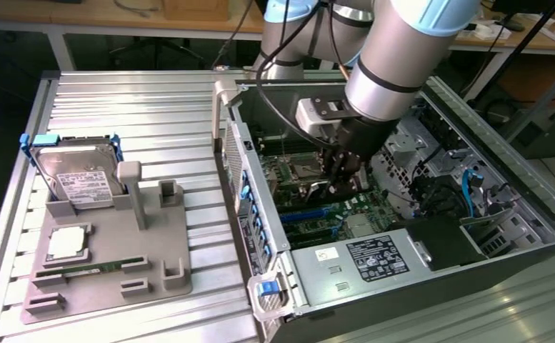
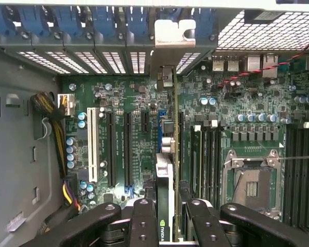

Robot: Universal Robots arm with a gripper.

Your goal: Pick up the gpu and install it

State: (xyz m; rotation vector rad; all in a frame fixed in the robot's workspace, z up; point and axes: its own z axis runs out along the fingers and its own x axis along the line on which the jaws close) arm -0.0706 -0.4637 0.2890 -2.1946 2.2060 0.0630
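Observation:
My gripper reaches down into the open computer case and is opening around the gpu. In the wrist view the gpu stands edge-on between the black fingers, over the green motherboard. Its silver end bracket reaches the row of rear slot openings with blue clips. The card lies along a blue expansion slot; whether it sits in the slot I cannot tell. In the exterior view the gpu shows as a dark piece under the fingers, just above the board.
A grey holder at the exterior view's left carries a hard drive with blue rails, a square silver chip and a green memory stick. Inside the case are a silver-grey power supply, cables and the drive cage.

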